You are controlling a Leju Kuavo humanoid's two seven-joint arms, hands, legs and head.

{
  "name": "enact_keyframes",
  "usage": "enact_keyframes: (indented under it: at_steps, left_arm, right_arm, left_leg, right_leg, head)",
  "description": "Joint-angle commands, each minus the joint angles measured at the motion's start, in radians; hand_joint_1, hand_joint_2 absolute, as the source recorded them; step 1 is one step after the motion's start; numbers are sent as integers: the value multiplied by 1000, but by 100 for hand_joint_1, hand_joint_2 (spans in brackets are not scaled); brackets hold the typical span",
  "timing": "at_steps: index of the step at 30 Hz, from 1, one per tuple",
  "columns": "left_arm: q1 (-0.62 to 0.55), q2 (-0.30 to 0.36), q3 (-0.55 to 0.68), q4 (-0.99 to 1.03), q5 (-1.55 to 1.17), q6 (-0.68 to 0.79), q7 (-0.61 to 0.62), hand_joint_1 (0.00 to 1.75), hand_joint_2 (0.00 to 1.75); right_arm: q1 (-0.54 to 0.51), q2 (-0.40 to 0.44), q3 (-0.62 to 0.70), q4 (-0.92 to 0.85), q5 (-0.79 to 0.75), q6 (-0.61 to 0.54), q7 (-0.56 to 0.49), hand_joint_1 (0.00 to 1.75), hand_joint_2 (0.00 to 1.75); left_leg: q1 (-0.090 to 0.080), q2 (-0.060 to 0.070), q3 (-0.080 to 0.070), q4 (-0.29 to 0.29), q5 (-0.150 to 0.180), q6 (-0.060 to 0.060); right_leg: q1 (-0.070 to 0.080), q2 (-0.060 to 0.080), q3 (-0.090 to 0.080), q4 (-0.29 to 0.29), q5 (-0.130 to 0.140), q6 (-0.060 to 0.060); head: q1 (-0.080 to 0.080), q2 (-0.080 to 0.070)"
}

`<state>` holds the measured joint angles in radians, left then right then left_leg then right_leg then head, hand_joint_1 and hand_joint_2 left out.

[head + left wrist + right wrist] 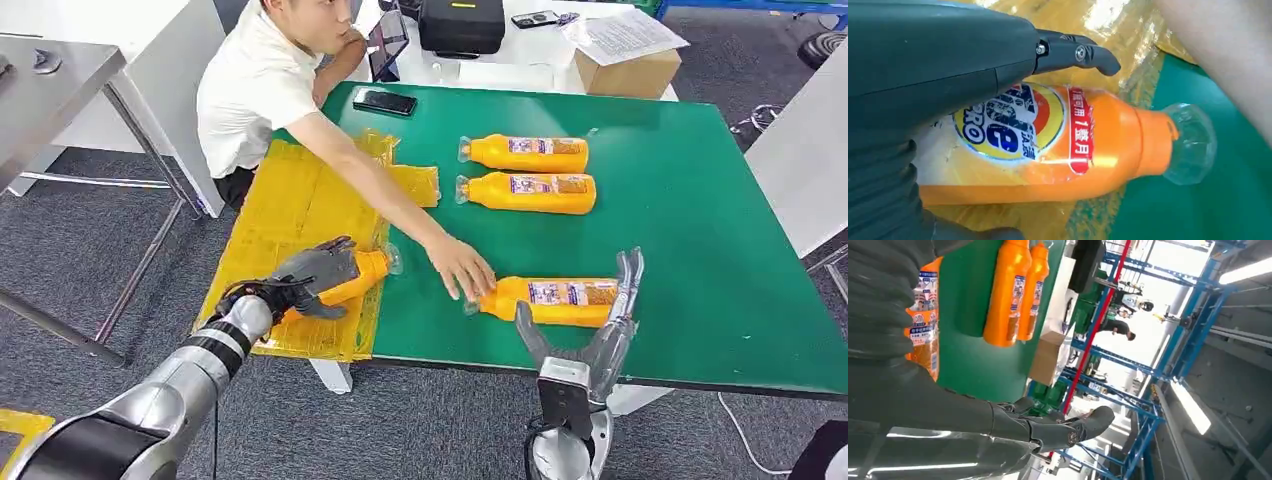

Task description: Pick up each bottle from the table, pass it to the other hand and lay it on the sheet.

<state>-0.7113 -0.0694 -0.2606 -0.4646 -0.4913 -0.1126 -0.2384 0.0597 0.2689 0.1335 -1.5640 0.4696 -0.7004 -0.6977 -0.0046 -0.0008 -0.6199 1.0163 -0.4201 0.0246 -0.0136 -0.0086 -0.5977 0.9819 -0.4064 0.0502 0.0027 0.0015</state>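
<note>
From the head view, the left hand [318,273] is open over an orange bottle [362,277] lying over the right edge of the yellow sheet [290,210], its clear cap pointing onto the green worktop [690,200]. The sheet covers the worktop's left end. A person [262,80] in a white shirt sits at the far left corner and reaches an arm across; their hand [460,266] touches the neck end of a second bottle [550,300] lying near the front edge. The right hand [590,325] stands upright at that front edge, fingers apart and holding nothing, just in front of this second bottle. Two more bottles [528,153] [530,192] lie side by side further back, caps to the left. A black phone [385,101] lies near the person, and a cardboard box [628,72] and a black case [461,26] sit on a white table behind.

In the left wrist view, the left hand's dark fingers [1078,52] stretch over the bottle [1048,145], whose label and clear cap show; it rests on the crinkled sheet [1108,30], with the cap out over the green worktop [1228,200]. The person's arm [1228,55] crosses one corner.

In the right wrist view, the right hand [998,425] is spread wide, its thumb [1073,427] stuck out with nothing in its hold. The nearest bottle [925,320] peeks from behind the hand's ribbed cover, and the other two bottles [1005,295] [1033,290] lie beyond on the worktop [973,365], with the box [1045,357] at the far edge.
</note>
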Motion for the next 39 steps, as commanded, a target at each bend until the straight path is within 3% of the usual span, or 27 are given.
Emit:
enact_keyframes:
  at_steps: [1, 2, 3, 4, 5, 7, 13, 14, 17, 19, 21, 22, 23, 24, 25, 28, 29, 31, 39]
  left_arm:
    - [-18, -26, -112, -33, -104, 119, -35, 0, 0]
    - [16, -41, -123, -109, -117, 202, -68, 0, 175]
    - [80, -51, -144, -245, -137, 285, -76, 0, 0]
    - [267, -22, -268, -531, -171, 365, -338, 0, 0]
    - [425, -14, -354, -841, -233, 338, -198, 0, 0]
    - [523, 9, -444, -1014, -195, 343, -84, 0, 0]
    - [495, 18, -399, -1020, -84, 395, -127, 0, 0]
    - [495, 18, -399, -1020, -84, 395, -127, 0, 0]
    - [504, 11, -381, -1031, -107, 487, -157, 0, 0]
    - [506, 5, -380, -1029, -132, 545, -163, 0, 0]
    - [508, 10, -384, -1032, -145, 566, -164, 0, 0]
    - [527, 17, -380, -1043, -128, 558, -169, 0, 0]
    - [531, 18, -380, -1045, -127, 559, -171, 0, 0]
    - [540, 18, -379, -1047, -98, 538, -172, 0, 0]
    - [553, 11, -368, -1049, -70, 517, -169, 0, 0]
    - [598, -39, -334, -1020, 140, 392, -133, 0, 0]
    - [603, -52, -332, -995, 188, 369, -132, 0, 175]
    - [612, -83, -315, -933, 387, 283, -111, 0, 175]
    - [604, -81, -314, -921, 395, 284, -118, 0, 175]
  right_arm:
    - [-38, -30, -14, 62, 5, 2, 0, 0, 175]
    - [-26, -32, -23, 51, 8, 2, 0, 0, 175]
    - [-7, -27, -40, 34, 23, 2, 0, 0, 175]
    - [15, -19, -58, 7, 52, 2, 0, 0, 175]
    - [28, -30, -54, -6, 46, 2, 0, 0, 175]
    - [36, -38, -46, -22, 45, 2, 0, 0, 175]
    - [30, -21, -43, -3, 55, 2, 0, 0, 175]
    - [30, -21, -43, -3, 55, 2, 0, 0, 175]
    - [32, -18, -47, 2, 73, 2, 0, 0, 175]
    - [32, -18, -56, 10, 133, 2, 0, 0, 175]
    - [18, -32, -90, 137, 275, 2, 0, 0, 175]
    - [-26, -51, -183, 287, 482, 2, 31, 0, 175]
    - [-36, -55, -205, 311, 465, 2, 0, 0, 175]
    - [-57, -76, -235, 380, 545, 2, 57, 0, 175]
    - [-83, -150, -160, 466, 565, 2, 176, 0, 175]
    - [-84, -253, -200, 475, 727, 2, 328, 0, 175]
    - [-86, -274, -220, 484, 720, 2, 323, 0, 175]
    - [-124, -320, -261, 554, 765, 2, 364, 0, 175]
    - [-140, -324, -261, 571, 761, 2, 360, 0, 175]
  left_leg:
    - [1, -1, 2, 0, -1, -1]
    - [1, -1, 2, 0, 0, -1]
    - [1, -2, 3, 0, -1, -1]
    - [1, -3, 3, 0, -1, -1]
    - [2, -3, 6, 0, -3, -2]
    - [-1, -1, 9, -5, -3, -1]
    - [0, 1, 8, 1, -10, -2]
    - [-1, 1, -1, 1, -6, -2]
    - [-1, 2, 3, -1, -7, -2]
    - [-1, -1, 0, 0, -6, -1]
    - [1, -1, 5, -1, -8, -2]
    - [1, 1, 5, -2, -6, -1]
    - [1, 1, 5, -2, -6, -1]
    - [1, 1, 8, -4, -6, -1]
    - [1, 0, 6, -3, -6, -1]
    - [1, 1, 10, -4, -6, 0]
    - [1, -2, 7, -4, -5, 0]
    - [-1, -3, 5, -2, -5, 1]
    - [-3, -2, 5, -2, -6, 0]
  right_leg:
    - [1, -1, 3, -1, -1, -1]
    - [1, -1, 2, -1, -1, -1]
    - [1, -2, 3, -1, -1, -1]
    - [1, -2, 4, -1, -2, -1]
    - [2, -2, 7, -1, -3, -3]
    - [-1, 0, 9, -4, -3, -1]
    - [0, 2, 8, -1, -7, -2]
    - [-1, 3, 0, 1, -6, 0]
    - [-1, 3, 2, -1, -5, -1]
    - [0, 0, 0, -2, -5, 1]
    - [1, 1, 5, -2, -6, -1]
    - [1, 2, 5, -4, -5, 0]
    - [1, 2, 5, -4, -4, 0]
    - [1, 3, 8, -6, -4, 0]
    - [1, 2, 7, -5, -4, 0]
    - [1, 2, 10, -7, -4, 0]
    - [0, -1, 10, -6, -4, 1]
    - [-1, -2, 7, -4, -4, 2]
    - [-2, 0, 7, -4, -4, 1]
  head:
    - [0, 0]
    - [0, 0]
    - [0, 0]
    - [0, 0]
    - [0, 0]
    - [0, 0]
    - [2, 0]
    - [0, 0]
    - [0, 0]
    - [0, 0]
    - [1, 0]
    - [0, 0]
    - [0, 0]
    - [0, 0]
    - [0, 0]
    - [0, 0]
    - [0, 0]
    - [0, 0]
    - [0, 0]
